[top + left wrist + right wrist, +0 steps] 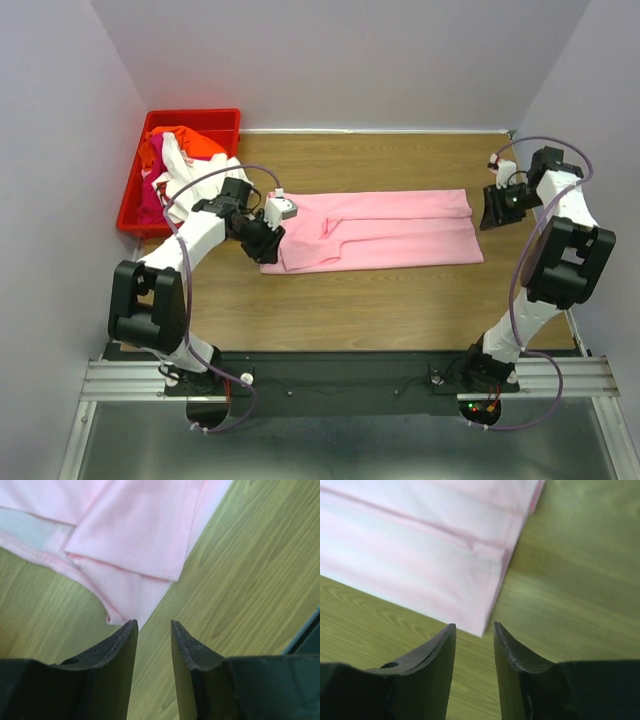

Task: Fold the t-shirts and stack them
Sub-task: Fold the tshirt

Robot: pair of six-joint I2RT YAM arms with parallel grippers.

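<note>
The pink t-shirt (375, 232) lies flat on the wooden table (400, 310) as a long narrow band. One short end is close to the red bin (128, 205) and the rest stretches straight away from it, so its long axis runs across the table from the bin side to the side opposite. The end far from the bin is a clean straight edge, which looks like the hem. The end near the bin shows stacked flaps and a stitched border, more like a tucked-in sleeve, so the neck probably points toward the bin, though no collar shows. The left gripper (262, 240) hovers over the corner nearest the bin, and the right gripper (495, 208) hangs just past the far end, one arm at each short end of the band. That placement suits a cloth much longer than one gripper can manage, since each end needs its own hold if the band is to be doubled over evenly. In the left wrist view the left gripper (153, 625) has its fingers (125, 650) spread, with bare wood between them and the shirt's corner (135, 535) just ahead, untouched. In the right wrist view the right gripper (474, 627) also has its fingers (442, 652) parted and pinches nothing, the shirt's far corner (420, 545) just ahead. The lengthwise fold looks done and the crosswise fold is not yet made. More shirts (175, 160), white, orange-red and magenta, are heaped in the bin.
</note>
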